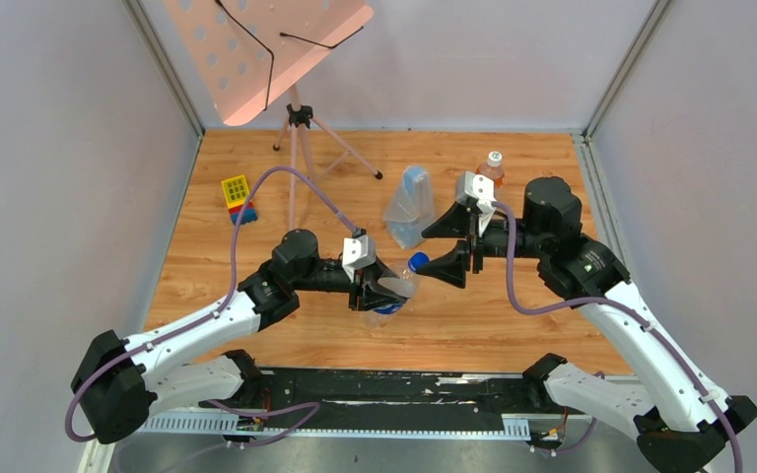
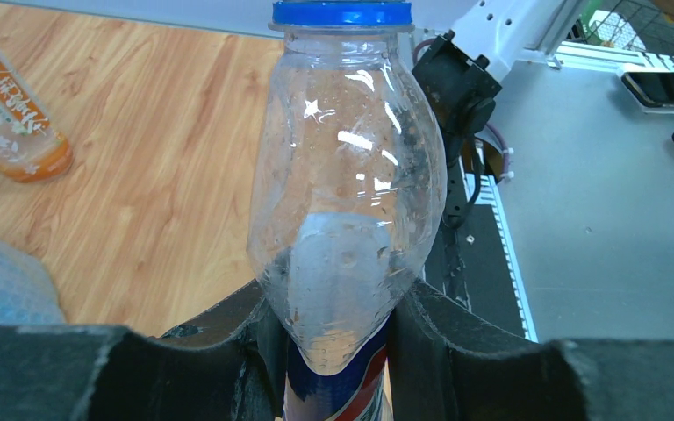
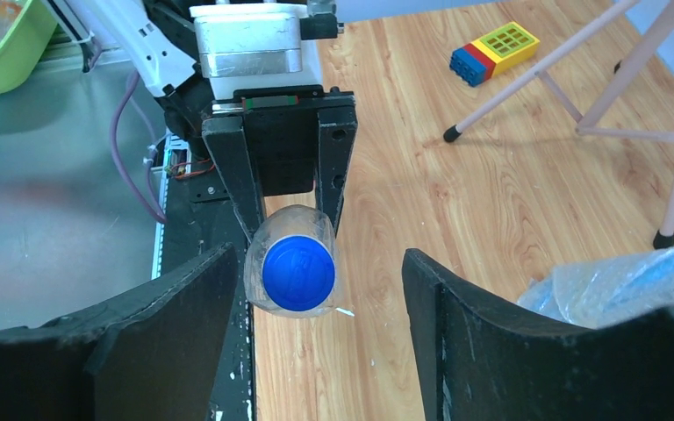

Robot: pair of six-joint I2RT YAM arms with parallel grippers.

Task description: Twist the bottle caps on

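Observation:
My left gripper [image 1: 379, 288] is shut on the clear Pepsi bottle [image 1: 391, 293] and holds it tilted, neck toward the right arm. The left wrist view shows its jaws [image 2: 338, 351] clamped on the bottle [image 2: 347, 193] at the blue label. The blue cap [image 1: 418, 261] sits on the neck, as both wrist views show [image 2: 342, 12] [image 3: 297, 272]. My right gripper [image 1: 442, 246] is open and empty [image 3: 316, 342], its fingers on either side of the cap and not touching it. The orange bottle [image 1: 493, 172] stands at the back right with the white cap [image 1: 494, 158] on top.
A bluish see-through plastic bag [image 1: 409, 205] lies behind the grippers, close to my right gripper [image 3: 623, 281]. A pink music stand on a tripod [image 1: 301, 123] stands at the back left. A yellow and blue toy block [image 1: 238, 196] lies at the left.

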